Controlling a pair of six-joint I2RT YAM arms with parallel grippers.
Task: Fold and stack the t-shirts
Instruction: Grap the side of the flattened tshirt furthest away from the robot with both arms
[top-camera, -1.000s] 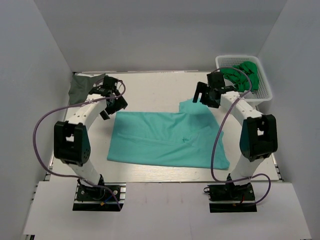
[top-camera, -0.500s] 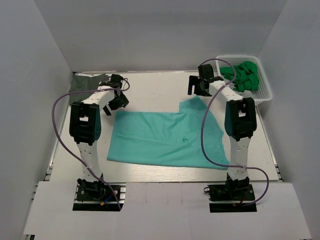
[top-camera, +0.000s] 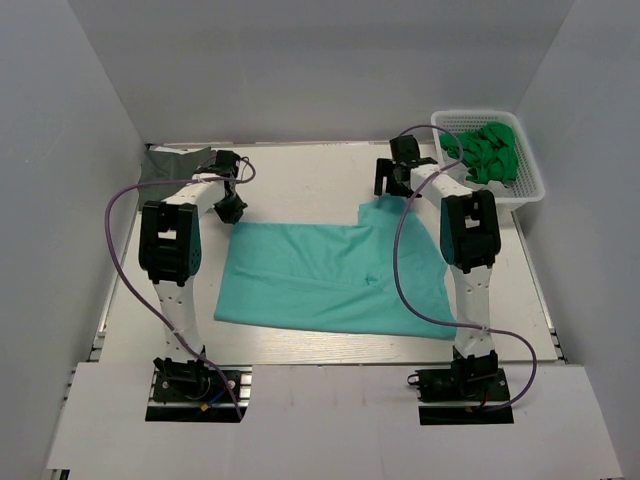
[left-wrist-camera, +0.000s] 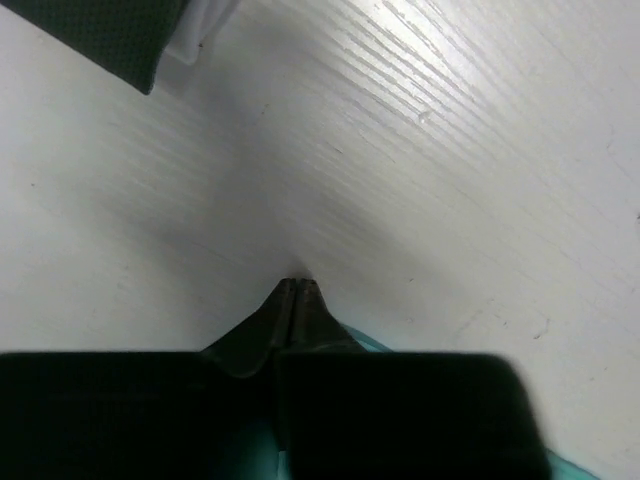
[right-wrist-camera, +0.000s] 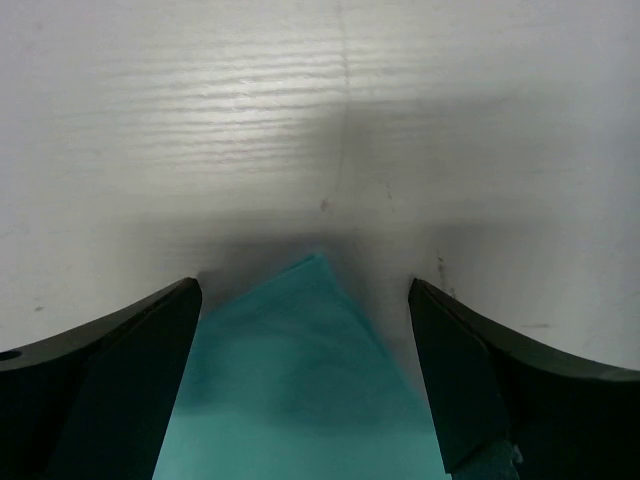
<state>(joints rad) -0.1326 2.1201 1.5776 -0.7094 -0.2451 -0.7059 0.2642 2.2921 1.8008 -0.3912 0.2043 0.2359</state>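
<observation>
Teal cloth t-shirt (top-camera: 330, 275) lies flat mid white wooden table (top-camera: 300, 175). My left gripper (left-wrist-camera: 296, 290) is closed, seemingly pinching far-left corner, prob. for fold. Right gripper (right-wrist-camera: 303, 288) spread wide, straddling far-right corner w/o contact, so both corners can lift together.

Spread tee (top-camera: 330, 275) was plain teal, no print. Far-left garment (top-camera: 165, 165) was dk grey-green. Basket (top-camera: 530, 175) was white mesh w/ bright green cloth (top-camera: 487, 150) inside. Table (top-camera: 300, 175) was white w/ faint wood grain. Arms (top-camera: 470, 235) were white & blk, cables (top-camera: 397, 265) purple.
</observation>
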